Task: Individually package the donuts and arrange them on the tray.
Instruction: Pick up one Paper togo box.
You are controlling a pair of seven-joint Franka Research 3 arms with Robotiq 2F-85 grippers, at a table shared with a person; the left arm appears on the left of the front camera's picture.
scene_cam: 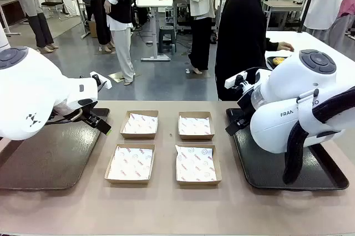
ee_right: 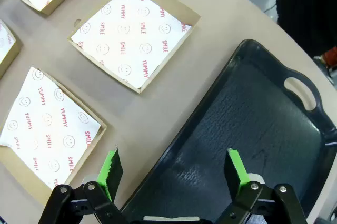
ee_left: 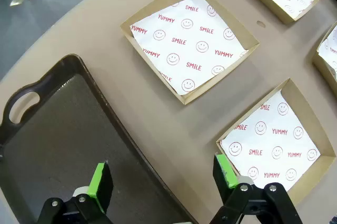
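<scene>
Right hand (ee_right: 174, 165) spread wide above tray (ee_right: 274, 103), empty boxes well apart beyond

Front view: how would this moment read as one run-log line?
left hand open, above left tray edge | right hand open, above right tray edge | four lined boxes empty | person opposite

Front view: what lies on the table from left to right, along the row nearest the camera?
Brown tray → near-left paper-lined box → near-right paper-lined box → black tray.

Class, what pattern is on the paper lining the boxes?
Red smileys, SMILE and YUMMY, on white paper; clearest in left wrist view.
</scene>
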